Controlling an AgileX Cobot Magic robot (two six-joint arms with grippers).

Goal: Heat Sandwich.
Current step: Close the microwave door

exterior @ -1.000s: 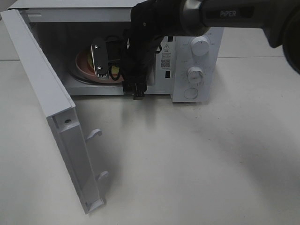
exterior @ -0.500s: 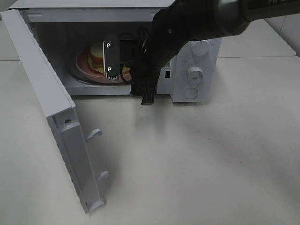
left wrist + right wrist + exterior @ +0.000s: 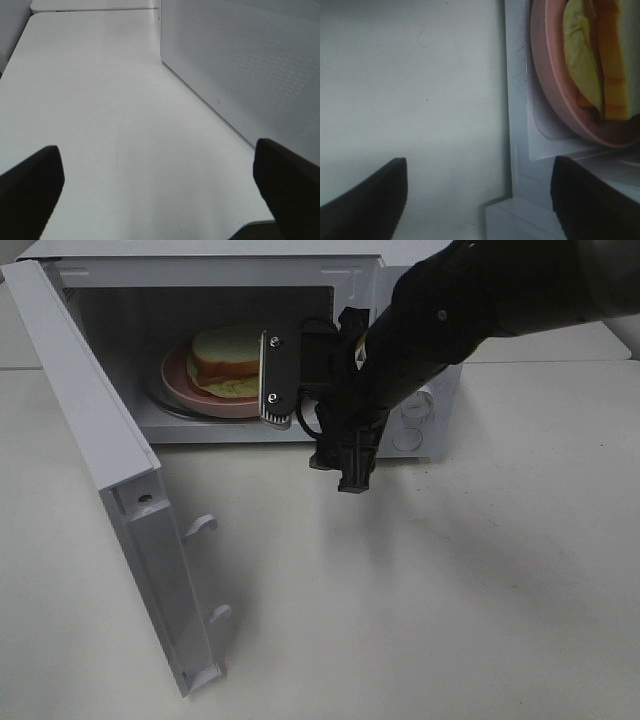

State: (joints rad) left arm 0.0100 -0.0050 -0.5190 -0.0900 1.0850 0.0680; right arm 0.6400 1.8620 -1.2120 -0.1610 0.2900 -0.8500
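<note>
The sandwich (image 3: pixel 228 358), white bread with a tan crust and a yellow-green filling, lies on a round pink plate (image 3: pixel 180 380) inside the open microwave (image 3: pixel 200 268). My right gripper (image 3: pixel 270 380) is open and empty at the cavity's mouth, just right of the plate and apart from it. In the right wrist view its fingers stand wide apart (image 3: pixel 477 200), with the plate (image 3: pixel 555 75) and the sandwich (image 3: pixel 600 55) beyond the front sill. My left gripper (image 3: pixel 160 190) is open and empty over bare table and does not show in the exterior view.
The microwave door (image 3: pixel 100 440) stands swung out to the left, with two latch hooks (image 3: pixel 205 525) on its inner edge. My right arm covers most of the control panel; one round button (image 3: pixel 408 438) shows. A white perforated microwave panel (image 3: pixel 240 65) stands beside the left gripper.
My right gripper has drawn back out of the cavity and to the right, uncovering the sandwich and plate. The sandwich, plate and door have not moved.
</note>
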